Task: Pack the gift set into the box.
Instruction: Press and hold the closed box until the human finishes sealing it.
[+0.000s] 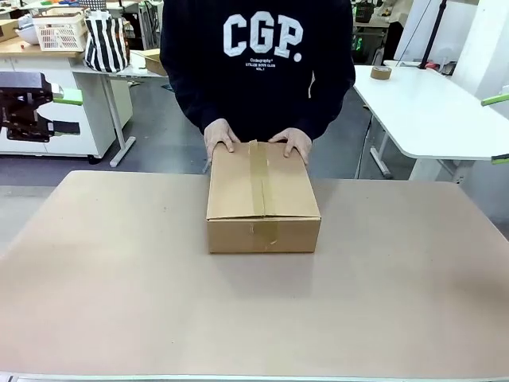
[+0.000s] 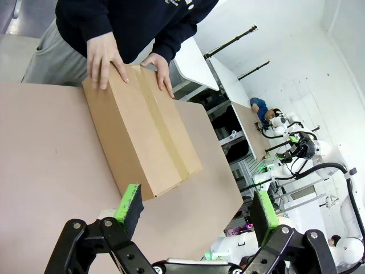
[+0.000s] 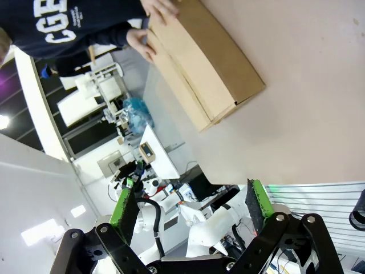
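Note:
The box [image 1: 263,197] sits shut in the middle of the table, a brown tape strip running lengthwise along its top. A person's hands [image 1: 222,135] rest on its far edge. The same box [image 2: 140,132] lies ahead of my left gripper [image 2: 198,208], which is open and held above the table, well short of it. In the right wrist view the box [image 3: 204,64] is far from my right gripper [image 3: 190,205], also open with nothing between its fingers. From the front, the left gripper [image 1: 67,111] hangs at the far left and the right gripper [image 1: 499,129] at the far right edge. The gift set is out of view.
The tan table [image 1: 119,302] is wide and bare around the box. Behind the person stand a white table [image 1: 429,103] with a tape roll [image 1: 381,72], and at the back left a desk with a striped bag [image 1: 106,41] and a white basket [image 1: 60,32].

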Tool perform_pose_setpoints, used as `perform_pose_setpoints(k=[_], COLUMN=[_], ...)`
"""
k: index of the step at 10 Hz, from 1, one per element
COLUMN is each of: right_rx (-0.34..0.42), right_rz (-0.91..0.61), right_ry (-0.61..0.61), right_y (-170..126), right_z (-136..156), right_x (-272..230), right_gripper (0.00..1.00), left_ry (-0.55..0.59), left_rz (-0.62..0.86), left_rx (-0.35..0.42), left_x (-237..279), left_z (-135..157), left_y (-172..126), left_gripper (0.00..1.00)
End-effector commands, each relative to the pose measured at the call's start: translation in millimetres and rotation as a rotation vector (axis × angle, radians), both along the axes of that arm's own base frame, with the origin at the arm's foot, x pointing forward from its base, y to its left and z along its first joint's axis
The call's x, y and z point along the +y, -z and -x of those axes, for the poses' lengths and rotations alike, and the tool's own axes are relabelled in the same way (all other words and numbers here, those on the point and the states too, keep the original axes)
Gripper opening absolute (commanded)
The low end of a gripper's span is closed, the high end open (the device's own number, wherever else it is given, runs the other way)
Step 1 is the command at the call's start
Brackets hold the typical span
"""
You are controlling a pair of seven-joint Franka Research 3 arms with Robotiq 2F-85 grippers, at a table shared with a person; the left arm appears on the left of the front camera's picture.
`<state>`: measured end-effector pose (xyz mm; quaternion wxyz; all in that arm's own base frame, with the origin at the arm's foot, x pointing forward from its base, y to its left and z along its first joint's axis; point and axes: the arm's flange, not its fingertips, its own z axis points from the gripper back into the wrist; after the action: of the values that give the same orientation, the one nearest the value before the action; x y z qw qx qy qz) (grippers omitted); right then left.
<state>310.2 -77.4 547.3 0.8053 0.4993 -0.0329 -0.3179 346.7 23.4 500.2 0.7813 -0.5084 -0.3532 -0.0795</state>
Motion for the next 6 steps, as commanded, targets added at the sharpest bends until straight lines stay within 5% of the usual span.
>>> perform_pose_setpoints(k=[1,6], right_rx=[-0.013,-0.013], right_rz=[-0.018,-0.018], right_ry=[-0.008,-0.008], right_y=[-1.3,-1.3], right_z=[-0.9,-0.9], right_x=[-0.9,-0.9], right_gripper=[1.0,1.0], left_ry=[-0.004,-0.004], left_rz=[0.02,0.02], left_rx=[-0.009,-0.009], left_x=[-2.1,-2.1], left_z=[0.0,0.0], left_y=[0.9,0.9], left_gripper=[1.0,1.0])
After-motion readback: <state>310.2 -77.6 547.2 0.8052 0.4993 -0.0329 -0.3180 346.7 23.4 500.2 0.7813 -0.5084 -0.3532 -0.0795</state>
